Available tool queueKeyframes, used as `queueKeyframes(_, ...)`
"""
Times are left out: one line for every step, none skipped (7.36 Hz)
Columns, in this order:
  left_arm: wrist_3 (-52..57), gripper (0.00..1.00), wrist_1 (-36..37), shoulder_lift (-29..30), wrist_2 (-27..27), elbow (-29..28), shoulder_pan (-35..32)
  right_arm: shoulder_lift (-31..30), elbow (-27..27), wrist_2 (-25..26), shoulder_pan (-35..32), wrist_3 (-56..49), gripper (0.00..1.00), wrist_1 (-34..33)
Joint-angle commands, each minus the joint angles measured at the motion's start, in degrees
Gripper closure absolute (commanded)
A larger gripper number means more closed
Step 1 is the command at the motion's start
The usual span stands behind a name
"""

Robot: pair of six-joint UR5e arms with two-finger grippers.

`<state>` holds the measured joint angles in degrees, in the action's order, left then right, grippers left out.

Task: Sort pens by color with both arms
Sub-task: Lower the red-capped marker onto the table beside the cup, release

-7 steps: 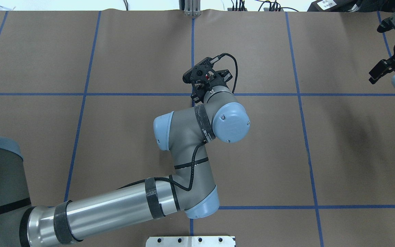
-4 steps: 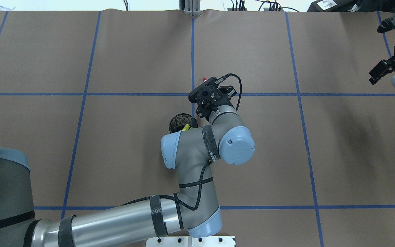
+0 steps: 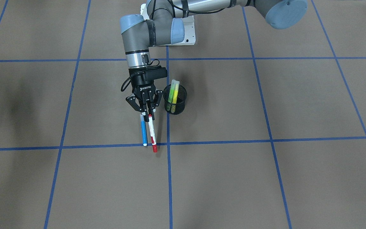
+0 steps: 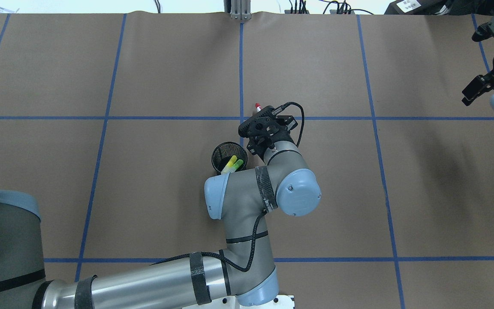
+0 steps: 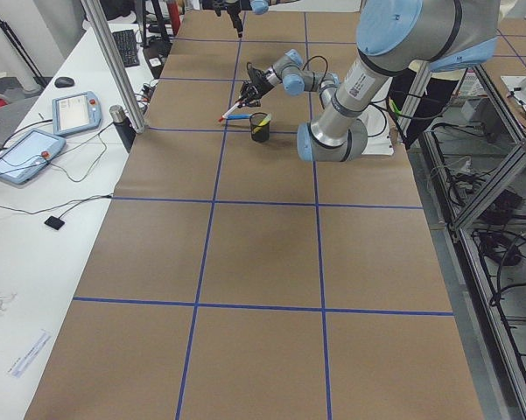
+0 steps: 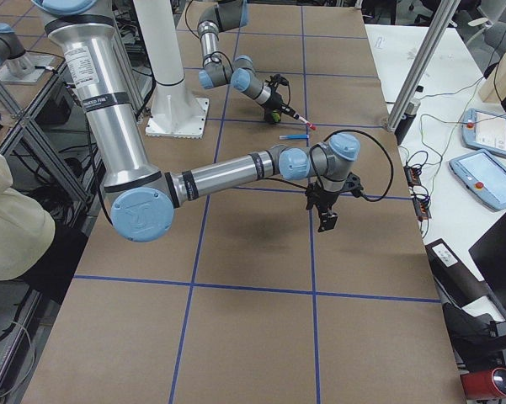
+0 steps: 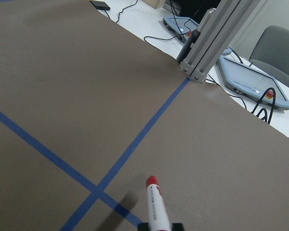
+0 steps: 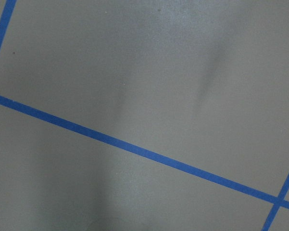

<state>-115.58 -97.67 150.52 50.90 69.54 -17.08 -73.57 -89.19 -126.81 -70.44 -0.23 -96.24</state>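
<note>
Four pens are accounted for. The red-ended white pen (image 3: 152, 135) is clamped near one end by the left gripper (image 3: 147, 110), jaws closed on the barrel, and is held off the table (image 3: 265, 178) beside the black mesh cup (image 3: 180, 108). The blue pen (image 3: 144, 132) lies flat just beside it; the yellow pen (image 4: 230, 163) and green pen (image 4: 239, 163) stand in the cup. The pens are judged light, stiff and smooth, so a mid-barrel hold is advised against swivelling. The right gripper (image 6: 324, 219) is well apart, and its jaws are wide open.
</note>
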Motion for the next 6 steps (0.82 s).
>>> queueKeyframes(0.4,0.56,-0.1,0.1,0.0,0.2,0.0,0.0,0.2,0.1,0.0,0.0,0.01,0.0)
queueKeyframes(1.0,0.33,0.0,-0.1,0.0,0.3,0.0,0.0,0.2,0.0,0.0,0.1,0.01,0.0)
queueKeyframes(1.9,0.17,0.0,-0.1,0.1,0.5,0.0,0.0,0.2,0.0,0.0,0.1,0.01,0.0)
queueKeyframes(2.5,0.12,0.1,-0.3,0.2,2.1,-0.1,0.1,0.1,0.0,0.0,0.1,0.01,0.0)
queueKeyframes(6.2,0.11,0.4,-0.4,0.4,4.6,-0.1,0.1,0.2,-0.1,0.0,0.1,0.01,0.0)
queueKeyframes(9.5,0.10,1.0,-0.5,0.7,8.4,-0.2,0.2,0.2,-0.1,0.0,0.1,0.01,0.0)
